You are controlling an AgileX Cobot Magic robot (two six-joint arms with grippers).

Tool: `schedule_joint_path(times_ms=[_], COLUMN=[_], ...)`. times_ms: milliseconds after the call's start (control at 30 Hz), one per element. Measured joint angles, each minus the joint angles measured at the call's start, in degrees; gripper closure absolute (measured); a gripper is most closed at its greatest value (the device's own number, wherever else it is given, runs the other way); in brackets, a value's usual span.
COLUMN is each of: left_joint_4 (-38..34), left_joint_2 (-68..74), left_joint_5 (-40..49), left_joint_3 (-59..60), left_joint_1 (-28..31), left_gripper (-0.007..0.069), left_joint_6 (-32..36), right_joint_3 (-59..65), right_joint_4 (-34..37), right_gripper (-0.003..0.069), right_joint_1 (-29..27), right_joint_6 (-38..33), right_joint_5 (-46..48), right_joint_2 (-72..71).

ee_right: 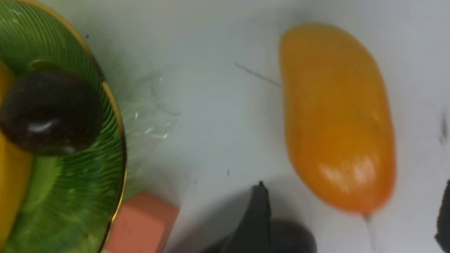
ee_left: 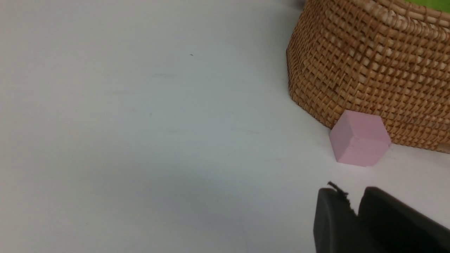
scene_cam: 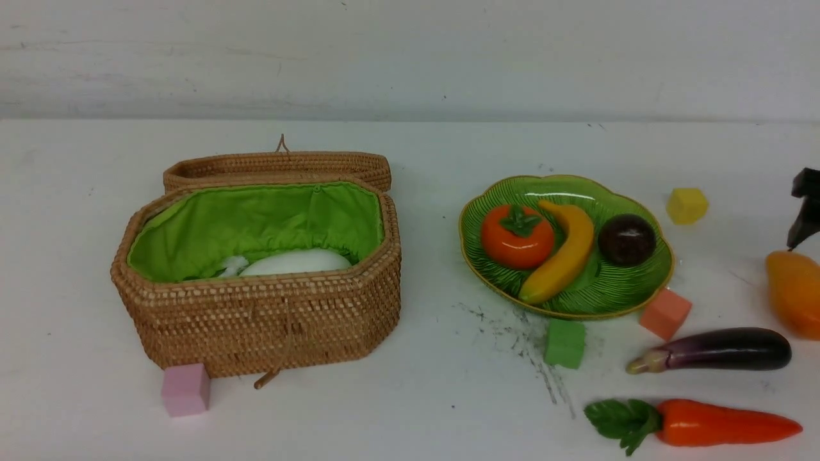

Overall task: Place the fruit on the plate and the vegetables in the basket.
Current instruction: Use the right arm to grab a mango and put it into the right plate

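Note:
The green plate holds the persimmon, the banana and the mangosteen. The mango lies on the table at the far right, the eggplant and the carrot in front of it. The white radish lies inside the open basket. My right gripper hangs open over the mango, fingers wide to either side of its near end, not touching. Only its edge shows in the front view. My left gripper is slightly open and empty beside the basket.
Small cubes lie about: pink at the basket's front corner, green and salmon at the plate's front rim, yellow to the right of the plate. The basket lid lies folded back. Dark scuff marks streak the table.

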Motion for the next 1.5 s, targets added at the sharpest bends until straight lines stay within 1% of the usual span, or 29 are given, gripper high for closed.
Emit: schedule_joint_path(times_ms=[33,133,200,267,300,333,433,467,567,600,667,800,900,933,967,1033,1067,1100,1167,1300,1500], left_joint_4=[0.0,0.0,0.0,0.0,0.0,0.0,0.0,0.0,0.0,0.0,0.0,0.0,0.0,0.0,0.0,0.0,0.0,0.0,0.0,0.0,0.0], left_joint_2=[0.0,0.0,0.0,0.0,0.0,0.0,0.0,0.0,0.0,0.0,0.0,0.0,0.0,0.0,0.0,0.0,0.0,0.0,0.0,0.0,0.0], left_joint_5=[0.0,0.0,0.0,0.0,0.0,0.0,0.0,0.0,0.0,0.0,0.0,0.0,0.0,0.0,0.0,0.0,0.0,0.0,0.0,0.0,0.0], left_joint_3=[0.0,0.0,0.0,0.0,0.0,0.0,0.0,0.0,0.0,0.0,0.0,0.0,0.0,0.0,0.0,0.0,0.0,0.0,0.0,0.0,0.0], left_joint_1=[0.0,0.0,0.0,0.0,0.0,0.0,0.0,0.0,0.0,0.0,0.0,0.0,0.0,0.0,0.0,0.0,0.0,0.0,0.0,0.0,0.0], left_gripper=[0.0516,0.0513,0.0511,0.051,0.051,0.0508,0.0505,0.0502,0.0499,0.0499,0.0496,0.0492,0.049,0.049,0.049,0.049,0.049,0.049,0.049,0.0487,0.048], left_joint_6=[0.0,0.0,0.0,0.0,0.0,0.0,0.0,0.0,0.0,0.0,0.0,0.0,0.0,0.0,0.0,0.0,0.0,0.0,0.0,0.0,0.0], right_joint_3=[-2.31,-3.63,-3.88,-3.93,-3.93,-4.2,-4.41,-4.46,-4.18,-4.18,-4.18,-4.28,-4.34,-4.34,-4.34,-4.34,-4.34,-4.29,-4.29,-4.29,-4.29], right_joint_4=[-0.81,-2.81,-6.13,-7.91,-7.91,-8.11,-6.76,-4.42,2.65,3.25,10.66,22.79,26.98,27.11,27.52,27.58,27.53,27.4,26.91,25.08,24.63], right_gripper=[-0.0021,-0.0018,-0.0007,0.0013,0.0013,0.0043,0.0048,0.0048,0.0048,0.0048,0.0048,0.0048,0.0048,0.0048,0.0048,0.0048,0.0048,0.0048,0.0048,0.0048,0.0046], right_joint_1=[0.0,0.0,0.0,0.0,0.0,0.0,0.0,-0.03,0.09,0.14,1.14,5.5,10.21,10.21,12.71,15.51,16.01,17.84,19.29,19.8,19.8], right_joint_6=[-0.37,-0.31,0.2,0.34,0.34,-0.57,-3.13,-5.45,-8.85,-9.11,-13.57,-20.28,-22.31,-22.36,-22.69,-22.91,-22.91,-22.2,-19.72,-13.37,-11.97], right_joint_5=[0.52,0.58,-0.05,-0.8,-0.88,-1.08,-0.61,0.2,1.96,2.05,2.09,2.16,1.68,1.68,0.87,0.14,-0.01,-0.47,-1.61,-4.49,-7.03], right_joint_2=[3.81,7.99,11.91,14.43,14.43,15.32,15.32,15.0,12.32,12.02,7.82,3.11,3.45,3.45,4.5,5.98,6.31,7.49,8.86,10.69,10.99])
